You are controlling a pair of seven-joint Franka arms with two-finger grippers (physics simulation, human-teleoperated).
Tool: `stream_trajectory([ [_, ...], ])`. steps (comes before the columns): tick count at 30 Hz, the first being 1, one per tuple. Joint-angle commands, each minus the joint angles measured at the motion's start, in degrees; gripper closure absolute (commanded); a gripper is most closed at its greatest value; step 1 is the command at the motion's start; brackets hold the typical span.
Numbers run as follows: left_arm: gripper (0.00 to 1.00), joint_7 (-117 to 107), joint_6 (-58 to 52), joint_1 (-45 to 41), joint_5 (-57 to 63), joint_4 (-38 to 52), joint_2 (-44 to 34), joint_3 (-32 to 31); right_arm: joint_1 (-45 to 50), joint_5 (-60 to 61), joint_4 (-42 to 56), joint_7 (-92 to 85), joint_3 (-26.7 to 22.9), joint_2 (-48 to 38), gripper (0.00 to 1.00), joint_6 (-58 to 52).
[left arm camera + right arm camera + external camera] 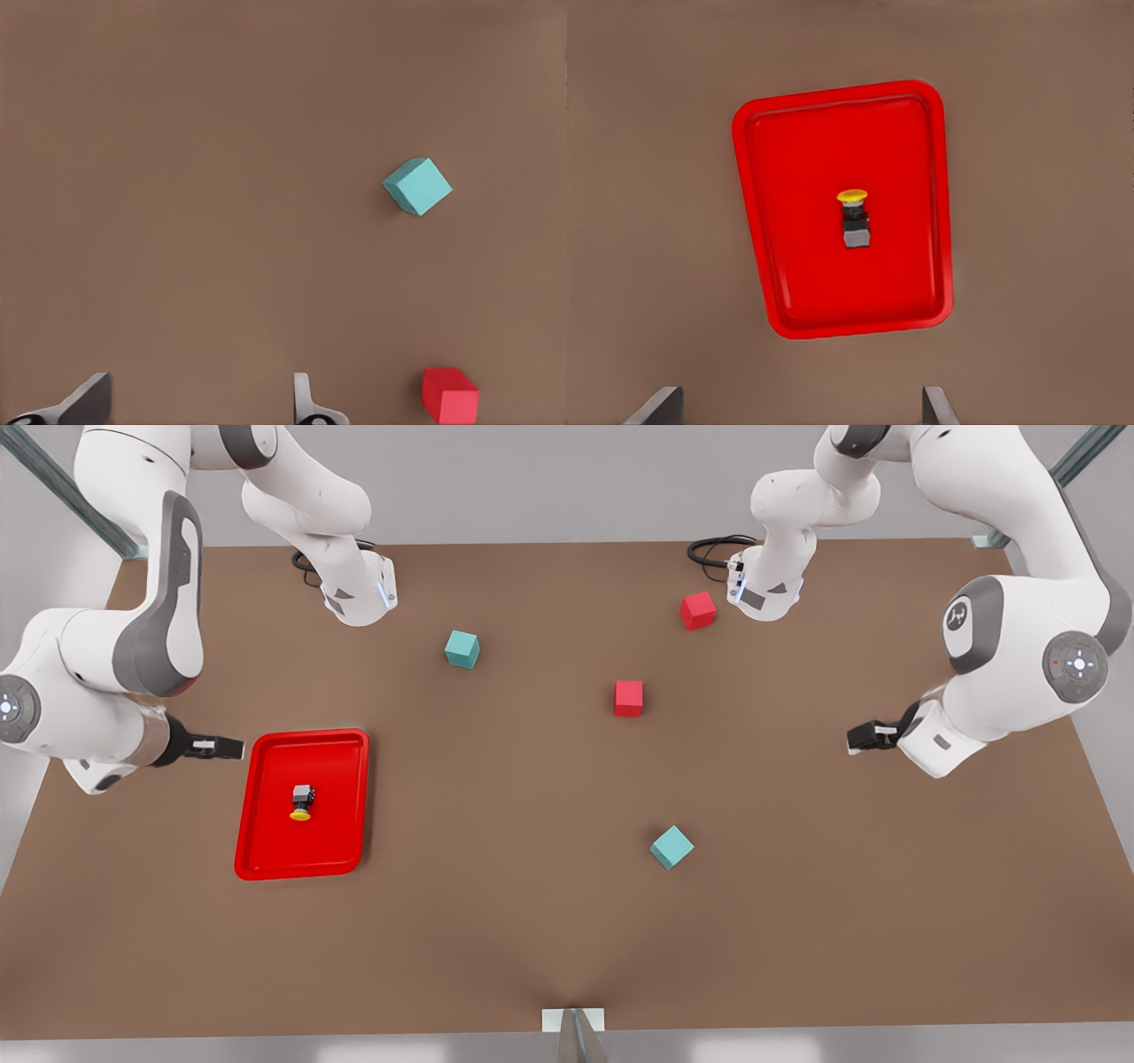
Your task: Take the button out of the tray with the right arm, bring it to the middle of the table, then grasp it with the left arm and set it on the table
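Observation:
The button point(302, 802) lies on its side in the middle of the red tray point(266, 859), yellow cap toward the table's near edge. The right wrist view has the button point(853, 217) and the tray point(797, 266) ahead of my right gripper point(797, 409), which is open and holds nothing. In the front view that right gripper point(232, 748) hovers just off the tray's left rim. My left gripper point(855, 737) waits at the front view's right, open and holding nothing, over bare table point(532, 921). Its fingertips point(89, 400) frame brown tabletop.
Two teal cubes point(462, 649) point(671, 847) and two red cubes point(698, 611) point(628, 698) lie scattered across the middle and right of the table. The left wrist view catches one teal cube point(417, 186) and one red cube point(449, 395). Both arm bases stand at the far edge.

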Motion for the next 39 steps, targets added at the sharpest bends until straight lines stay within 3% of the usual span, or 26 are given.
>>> stream_trajectory([
  [1,0.0,-2.54,6.95,-0.27,1.25,-0.18,-0.05,-0.09,-0.5,0.1,1.41,-1.06,-0.07,-0.01,0.0,3.11],
  [5,0.0,-3.07,6.77,-0.45,1.16,0.26,0.74,-0.36,-0.5,0.28,1.33,-1.15,-0.33,1.05,0.0,2.57],
  [11,0.0,-2.54,4.31,0.17,3.36,-0.09,1.79,-0.36,-0.41,-0.42,3.0,-1.24,-0.42,14.76,0.0,4.24],
  [19,0.0,-3.16,4.31,-0.54,3.36,-0.09,2.85,-0.27,-0.32,3.62,3.52,-0.71,-0.5,22.66,0.0,15.93],
  [21,0.0,-3.25,4.4,-0.62,3.36,-0.09,3.11,-0.27,2.84,3.71,-5.16,-0.1,0.11,18.73,0.0,22.68],
  [23,0.0,-3.25,4.48,-0.71,3.44,-0.09,3.64,-0.27,3.63,3.62,-6.58,0.25,0.11,17.84,0.0,23.31],
  [25,0.0,-3.25,4.57,-1.68,3.44,-0.26,3.99,-0.27,3.98,2.83,-18.78,0.34,0.11,10.29,0.0,28.49],
  [28,0.0,-3.33,4.92,-2.03,3.53,-0.53,3.9,-0.27,2.93,1.86,-24.33,1.31,0.02,8.96,0.0,33.24],
  [32,0.0,-3.33,5.1,-2.47,4.94,-0.62,3.9,-0.36,-0.24,0.28,-24.78,7.2,-0.6,12.39,0.0,40.19],
  [39,0.0,-3.33,5.28,-3.0,4.94,-0.97,4.17,-0.44,-2.43,-2.01,-25.13,6.58,-0.42,14.14,0.0,40.36],
])
